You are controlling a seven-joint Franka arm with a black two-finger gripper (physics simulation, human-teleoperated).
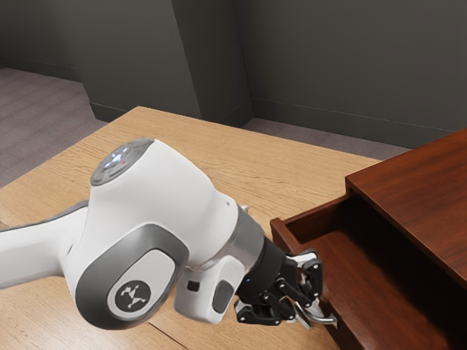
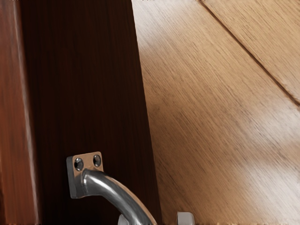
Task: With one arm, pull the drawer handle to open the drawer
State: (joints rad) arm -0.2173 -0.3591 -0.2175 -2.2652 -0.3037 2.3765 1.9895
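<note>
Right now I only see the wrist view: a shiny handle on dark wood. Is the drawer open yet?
Observer: Yes, the drawer sticks partway out of its cabinet.
Operator: Where's my gripper?
Observer: The gripper is at the drawer's front, right by the handle.
Operator: What's behind the table?
Observer: Dark grey walls.

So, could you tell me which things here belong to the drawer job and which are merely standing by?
Job: drawer, metal handle, gripper.
Standing by: wooden table, cabinet top, grey walls.
</note>
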